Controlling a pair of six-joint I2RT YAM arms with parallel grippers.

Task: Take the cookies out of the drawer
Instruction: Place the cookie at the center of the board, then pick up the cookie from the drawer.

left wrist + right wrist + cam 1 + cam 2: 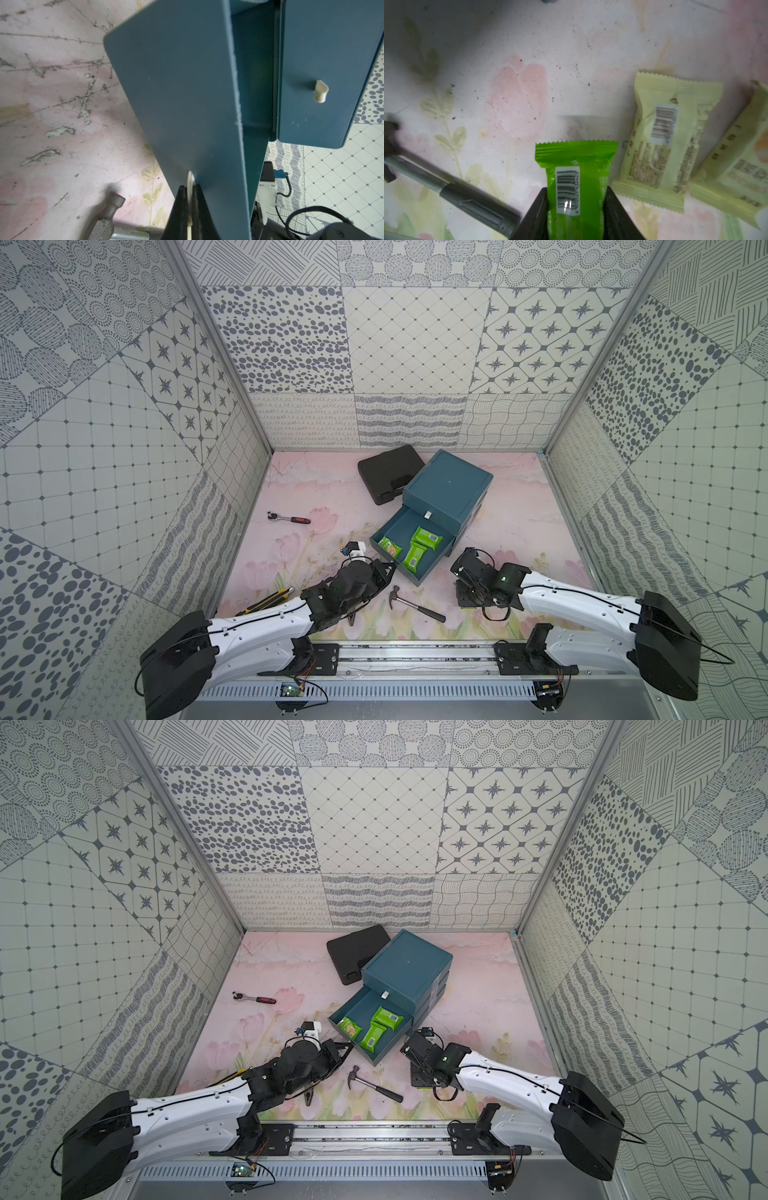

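The teal drawer (399,526) stands pulled out of its cabinet, and three bright green cookies (390,548) (424,539) (413,558) lie inside it. My left gripper (189,188) is at the drawer's front panel (176,93), shut on its thin white handle. My right gripper (575,191) hangs over the mat to the right of the drawer, shut on a green cookie packet (576,166) with a barcode. Two beige cookie packets (670,141) (741,162) lie on the mat beside it. In both top views the right arm (465,595) hides them.
The teal cabinet (449,489) has a closed upper drawer with a white knob (427,514). A black case (388,472) lies to the left of it. A hammer (417,605) lies between my arms, a ratchet (289,518) at the left, a yellow utility knife (268,600) by my left arm.
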